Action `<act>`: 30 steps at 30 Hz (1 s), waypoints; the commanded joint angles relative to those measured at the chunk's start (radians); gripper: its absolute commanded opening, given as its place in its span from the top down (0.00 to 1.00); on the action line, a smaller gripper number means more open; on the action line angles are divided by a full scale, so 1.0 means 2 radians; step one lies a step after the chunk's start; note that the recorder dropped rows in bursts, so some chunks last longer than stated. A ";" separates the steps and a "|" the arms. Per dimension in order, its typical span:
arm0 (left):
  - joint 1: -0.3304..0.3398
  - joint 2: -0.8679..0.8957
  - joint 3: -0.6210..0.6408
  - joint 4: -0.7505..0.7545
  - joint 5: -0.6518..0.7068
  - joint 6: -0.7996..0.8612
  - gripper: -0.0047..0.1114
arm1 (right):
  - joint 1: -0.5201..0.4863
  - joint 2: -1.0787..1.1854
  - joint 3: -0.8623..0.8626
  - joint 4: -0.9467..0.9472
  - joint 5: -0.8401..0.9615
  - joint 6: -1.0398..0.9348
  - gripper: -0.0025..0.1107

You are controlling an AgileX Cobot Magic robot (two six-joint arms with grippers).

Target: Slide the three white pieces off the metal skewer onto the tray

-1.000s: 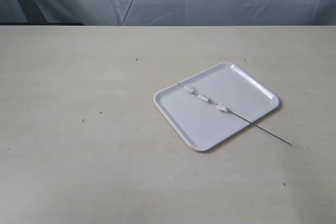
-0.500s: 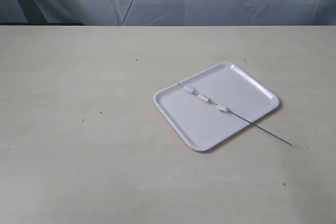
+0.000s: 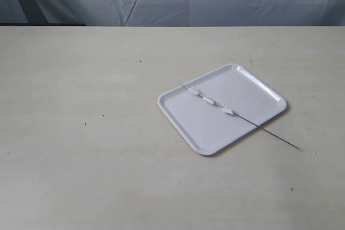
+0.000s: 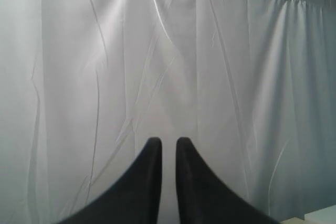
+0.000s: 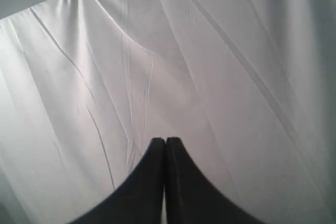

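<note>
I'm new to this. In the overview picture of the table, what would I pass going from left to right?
The tray's left corner → first white piece → second white piece → third white piece → the bare end of the metal skewer, sticking out past the tray's right rim onto the table.

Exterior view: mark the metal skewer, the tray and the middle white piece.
metal skewer (image 3: 241, 118): exterior view, bare rod at mid-length.
tray (image 3: 207, 127): exterior view, bare floor towards the near corner.
middle white piece (image 3: 209, 100): exterior view, its centre.
</note>
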 commanded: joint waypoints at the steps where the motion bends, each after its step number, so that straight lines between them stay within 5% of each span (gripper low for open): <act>1: -0.015 0.069 -0.068 0.041 0.006 -0.004 0.86 | 0.018 0.073 -0.089 -0.017 0.064 -0.031 0.98; 7: -0.048 0.212 -0.156 0.124 0.012 -0.020 0.86 | 0.065 0.235 -0.206 0.032 0.230 -0.183 0.98; 12: -0.077 0.341 -0.211 0.324 0.007 -0.142 0.81 | 0.077 0.352 -0.278 0.049 0.356 -0.287 0.98; 17: -0.081 0.460 -0.213 0.324 -0.031 -0.262 0.69 | 0.089 0.456 -0.314 0.045 0.411 -0.328 0.92; 23: -0.081 0.590 -0.213 0.324 -0.134 -0.330 0.67 | 0.092 0.580 -0.319 0.045 0.454 -0.354 0.59; 30: -0.111 0.725 -0.213 0.324 -0.153 -0.329 0.64 | 0.094 0.684 -0.318 0.042 0.477 -0.443 0.62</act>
